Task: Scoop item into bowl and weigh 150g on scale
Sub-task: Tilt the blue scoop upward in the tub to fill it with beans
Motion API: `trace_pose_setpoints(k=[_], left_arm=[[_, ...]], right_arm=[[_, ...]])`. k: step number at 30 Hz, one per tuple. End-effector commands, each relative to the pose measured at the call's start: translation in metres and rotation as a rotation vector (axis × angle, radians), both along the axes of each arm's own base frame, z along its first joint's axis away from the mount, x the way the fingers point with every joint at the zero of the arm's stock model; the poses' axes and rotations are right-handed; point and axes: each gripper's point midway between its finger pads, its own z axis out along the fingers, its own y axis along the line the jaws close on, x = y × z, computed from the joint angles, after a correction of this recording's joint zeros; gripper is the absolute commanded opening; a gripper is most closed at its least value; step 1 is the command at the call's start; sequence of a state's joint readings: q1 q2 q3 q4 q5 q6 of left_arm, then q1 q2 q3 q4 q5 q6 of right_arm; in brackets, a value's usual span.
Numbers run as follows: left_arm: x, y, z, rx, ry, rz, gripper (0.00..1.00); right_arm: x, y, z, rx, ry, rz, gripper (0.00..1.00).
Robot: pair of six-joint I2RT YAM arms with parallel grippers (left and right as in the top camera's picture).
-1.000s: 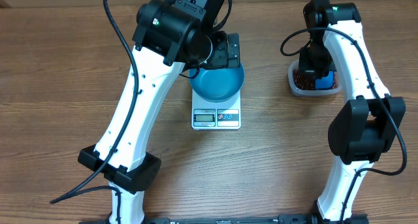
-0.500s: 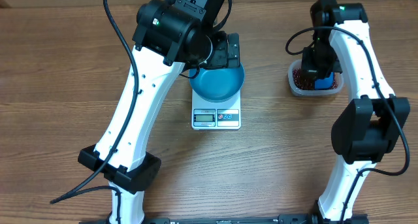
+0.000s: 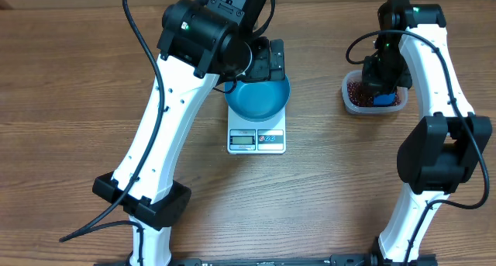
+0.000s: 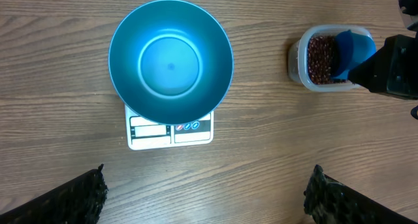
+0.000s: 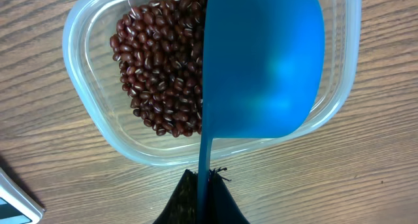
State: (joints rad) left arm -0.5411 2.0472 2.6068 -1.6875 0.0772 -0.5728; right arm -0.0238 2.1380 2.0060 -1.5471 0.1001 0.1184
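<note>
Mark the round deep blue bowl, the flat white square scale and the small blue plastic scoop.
round deep blue bowl [image 4: 171, 61], left wrist view, bare inner floor.
flat white square scale [image 4: 170, 129], left wrist view, front panel.
small blue plastic scoop [image 5: 261, 67], right wrist view, middle of its cup.

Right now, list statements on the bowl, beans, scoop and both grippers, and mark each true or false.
1. The bowl sits on the scale. True.
2. The bowl holds beans. False: the bowl is empty; the beans lie in the clear tub.
3. The right gripper is shut on the scoop, held at the tub. True.
4. The left gripper grips the bowl. False: its jaws stand wide apart, holding nothing.
</note>
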Motion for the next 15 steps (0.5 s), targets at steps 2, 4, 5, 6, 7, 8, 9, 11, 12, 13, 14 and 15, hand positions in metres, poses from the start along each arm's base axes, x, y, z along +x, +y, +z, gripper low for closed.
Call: trace_pose_setpoints(k=[2,4,5,6,7,8,9,11,12,13,14,15], left_arm=[[0.002,0.0022,0.0056,0.0,-0.023,-0.004,0.99],[0.002,0.0022,0.0056,-0.001,-0.023,-0.003,1.0],[0.002,0.0022,0.0056,-0.001,-0.023,-0.003,1.0],[0.002,0.0023,0.0056,0.0,-0.023,-0.004,1.0],[0.002,0.0023,0.0056,0.0,-0.023,-0.004,1.0],[0.002,0.0023,0.0056,0.0,-0.023,-0.004,1.0],[0.002,0.0023,0.0056,0.0,-0.023,-0.004,0.99],[0.002,0.0023,0.0056,0.0,-0.023,-0.004,1.0],[0.002,0.0022,0.0056,0.0,-0.023,-0.004,0.99],[0.002,0.0022,0.0056,0.0,-0.023,-0.004,1.0],[0.002,0.0022,0.0056,0.0,-0.023,-0.004,1.0],[0.002,0.0023,0.0056,0.0,-0.023,-0.004,1.0]], right_arm=[[-0.0016,0.0057,-0.0084,0.043,0.026,0.01,0.04],[-0.0016,0.0068,-0.0085,0.053,0.026,0.012,0.04],[-0.0016,0.0066,-0.0085,0.053,0.026,0.011,0.04],[-0.0018,0.0065,-0.0085,0.053,0.026,0.011,0.04],[-0.002,0.0065,-0.0085,0.053,0.028,0.011,0.04],[-0.0025,0.0066,-0.0084,0.054,0.029,0.011,0.04],[-0.0028,0.0067,-0.0084,0.054,0.031,0.011,0.04],[-0.0034,0.0083,-0.0084,0.063,0.033,0.013,0.04],[-0.0035,0.0091,-0.0084,0.068,0.033,0.013,0.04],[-0.0035,0.0096,-0.0084,0.071,0.033,0.013,0.04],[-0.0035,0.0103,-0.0084,0.075,0.033,0.013,0.04],[-0.004,0.0115,-0.0084,0.083,0.035,0.019,0.04]])
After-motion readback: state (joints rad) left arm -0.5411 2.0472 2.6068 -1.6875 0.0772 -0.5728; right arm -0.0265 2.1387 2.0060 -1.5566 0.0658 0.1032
